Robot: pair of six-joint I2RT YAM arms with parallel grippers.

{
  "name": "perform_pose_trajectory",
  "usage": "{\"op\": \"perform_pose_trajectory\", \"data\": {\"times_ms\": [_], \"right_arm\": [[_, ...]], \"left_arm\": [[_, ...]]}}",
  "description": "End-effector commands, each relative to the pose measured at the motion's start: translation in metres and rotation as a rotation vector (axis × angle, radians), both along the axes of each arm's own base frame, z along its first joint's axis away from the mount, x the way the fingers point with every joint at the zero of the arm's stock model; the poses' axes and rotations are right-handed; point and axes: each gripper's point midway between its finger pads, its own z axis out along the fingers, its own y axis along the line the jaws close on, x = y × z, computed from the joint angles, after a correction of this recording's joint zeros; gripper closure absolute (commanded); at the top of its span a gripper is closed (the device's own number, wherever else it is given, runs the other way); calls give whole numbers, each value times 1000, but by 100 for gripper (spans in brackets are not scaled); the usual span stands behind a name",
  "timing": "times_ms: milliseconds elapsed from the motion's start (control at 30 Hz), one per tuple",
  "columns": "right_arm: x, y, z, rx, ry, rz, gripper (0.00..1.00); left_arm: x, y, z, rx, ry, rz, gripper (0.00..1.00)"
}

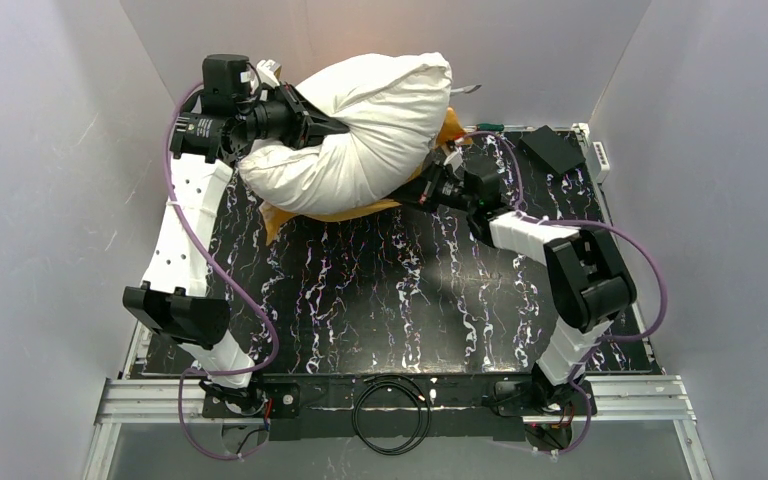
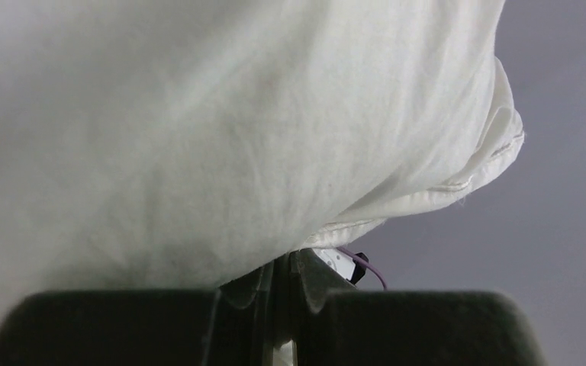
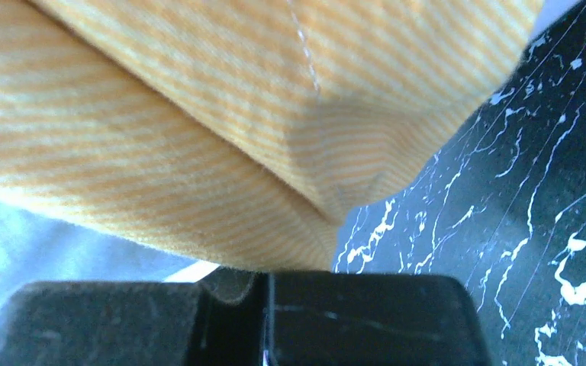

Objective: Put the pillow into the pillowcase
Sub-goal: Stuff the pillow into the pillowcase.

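Observation:
The plump off-white pillow (image 1: 370, 125) is bunched up and lifted at the back of the black marbled table (image 1: 390, 290). My left gripper (image 1: 338, 128) comes in from the left and is shut on a pinch of pillow fabric. In the left wrist view the pillow (image 2: 221, 130) fills the frame above the closed fingers (image 2: 305, 278). The orange pillowcase (image 1: 278, 215) lies under the pillow, with only its edges showing. My right gripper (image 1: 422, 192) is shut on the pillowcase at its right edge. In the right wrist view the striped orange pillowcase (image 3: 198, 137) folds down into the closed jaws.
A black box (image 1: 552, 148) and a white strip (image 1: 596, 156) lie at the back right corner. A coiled black cable (image 1: 390, 405) sits at the near rail between the arm bases. White walls enclose the table on three sides.

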Motion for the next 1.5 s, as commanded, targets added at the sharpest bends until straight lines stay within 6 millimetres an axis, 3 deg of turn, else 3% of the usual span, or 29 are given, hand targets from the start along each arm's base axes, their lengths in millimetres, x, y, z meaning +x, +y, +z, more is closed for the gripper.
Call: {"op": "perform_pose_trajectory", "data": {"times_ms": [0,267,433,600,667,800,933,1067,1267,1300,1333,1433,1467], "right_arm": [[-47,-21,96,154,-262,146,99],[-89,-38,174,322,-378,273,99],[-116,-43,216,369,-443,393,99],[-129,-45,258,311,-522,441,99],[-126,-44,270,269,-542,430,99],[-112,-41,285,248,-540,385,99],[-90,-33,286,275,-476,352,99],[-73,-28,286,278,-425,328,99],[-72,-25,295,295,-411,386,99],[-75,-25,300,303,-427,404,99],[-80,-26,307,315,-451,425,99],[-95,-30,317,321,-499,500,99],[-100,-31,319,323,-514,519,99]], "left_arm": [[24,32,-40,162,40,134,100],[19,47,-100,307,157,154,100],[27,57,-108,375,158,186,100],[39,67,-84,431,86,229,100],[42,64,-60,402,14,221,90],[34,43,-2,324,-207,133,75],[9,11,24,305,-362,-1,58],[-13,-29,-2,397,-430,-158,34],[-24,-56,-75,542,-354,-324,25],[-23,-56,-86,573,-338,-332,26],[-22,-52,-97,603,-309,-324,39],[-8,-18,-121,710,-158,-216,88],[-3,-1,-127,722,-97,-164,100]]}}
